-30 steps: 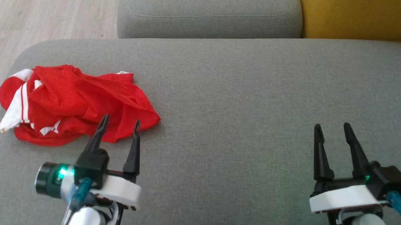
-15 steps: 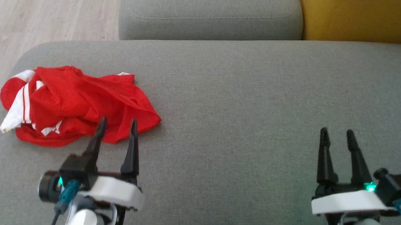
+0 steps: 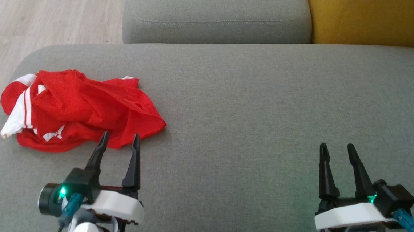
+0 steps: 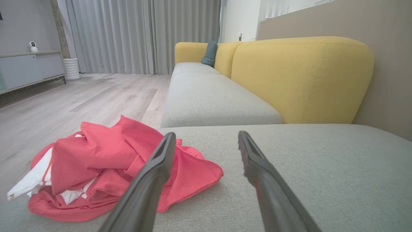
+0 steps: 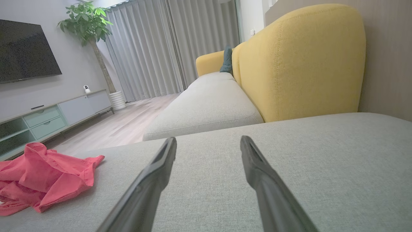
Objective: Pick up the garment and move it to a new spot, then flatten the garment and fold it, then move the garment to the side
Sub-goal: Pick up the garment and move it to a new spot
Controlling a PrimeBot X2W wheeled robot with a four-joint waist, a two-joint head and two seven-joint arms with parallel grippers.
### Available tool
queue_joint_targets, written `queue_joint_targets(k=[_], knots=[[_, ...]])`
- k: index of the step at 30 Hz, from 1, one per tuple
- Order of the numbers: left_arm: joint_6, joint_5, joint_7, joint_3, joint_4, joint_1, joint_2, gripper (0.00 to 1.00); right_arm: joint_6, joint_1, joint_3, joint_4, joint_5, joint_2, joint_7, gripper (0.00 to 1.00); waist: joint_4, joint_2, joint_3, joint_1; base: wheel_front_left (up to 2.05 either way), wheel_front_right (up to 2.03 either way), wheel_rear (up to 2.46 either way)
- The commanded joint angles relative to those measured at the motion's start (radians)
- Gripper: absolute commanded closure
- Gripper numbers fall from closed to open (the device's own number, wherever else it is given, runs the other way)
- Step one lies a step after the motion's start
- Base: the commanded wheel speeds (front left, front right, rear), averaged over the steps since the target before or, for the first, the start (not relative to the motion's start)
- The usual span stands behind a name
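Your grey sofa cushion (image 3: 252, 97) spans the head view, with a yellow backrest (image 3: 370, 18) beyond it. You'll find the red and white garment (image 3: 80, 107) crumpled at the cushion's left end. Your left gripper (image 3: 120, 135) hovers at its near edge, jaws spread and empty; your right gripper (image 3: 336, 145), well apart, is likewise spread and empty

garment (image 3: 83, 111): red mesh, white panels with thin red stripes at one edge. seat (image 3: 265, 116): plain grey weave. backrest (image 3: 370, 18): mustard yellow. floor (image 3: 35, 16): pale wood grain. left gripper (image 3: 120, 136): black fingers, white body, green light. right gripper (image 3: 336, 146): same colours, blue plug. pillow (image 4: 210, 53): teal. curtains (image 4: 128, 35): grey. plant (image 5: 87, 16): green. tv (image 5: 25, 48): black.
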State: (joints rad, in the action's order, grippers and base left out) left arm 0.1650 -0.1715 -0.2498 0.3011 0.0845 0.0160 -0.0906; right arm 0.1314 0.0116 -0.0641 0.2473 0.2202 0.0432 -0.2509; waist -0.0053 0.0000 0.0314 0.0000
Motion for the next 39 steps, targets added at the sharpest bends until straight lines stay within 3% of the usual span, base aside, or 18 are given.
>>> queue_joint_targets(k=[1,12,27,39], knots=[[-0.009,0.012,-0.012,-0.047,-0.027,-0.034,0.005,0.00,-0.001,0.047,-0.028,-0.028,0.000,0.007,-0.011,0.00,0.000,0.0000,0.000,0.0000,0.00,0.00,0.00],[-0.050,0.046,-0.012,-0.087,-0.013,-0.032,0.032,0.00,-0.001,0.043,-0.036,-0.011,0.045,0.007,-0.011,0.00,0.056,0.0000,0.009,0.0000,0.00,0.00,0.00],[-0.078,0.073,-0.012,-0.161,-0.010,-0.003,0.038,0.00,-0.001,0.016,-0.114,-0.001,0.096,0.007,-0.011,0.00,0.303,0.0000,0.046,0.0000,0.00,0.00,0.00],[-0.085,0.094,-0.012,-0.178,-0.012,0.023,0.039,0.00,-0.001,0.001,-0.168,0.006,0.128,0.007,-0.011,0.00,0.430,0.0000,0.062,0.0000,0.00,0.00,0.00]])
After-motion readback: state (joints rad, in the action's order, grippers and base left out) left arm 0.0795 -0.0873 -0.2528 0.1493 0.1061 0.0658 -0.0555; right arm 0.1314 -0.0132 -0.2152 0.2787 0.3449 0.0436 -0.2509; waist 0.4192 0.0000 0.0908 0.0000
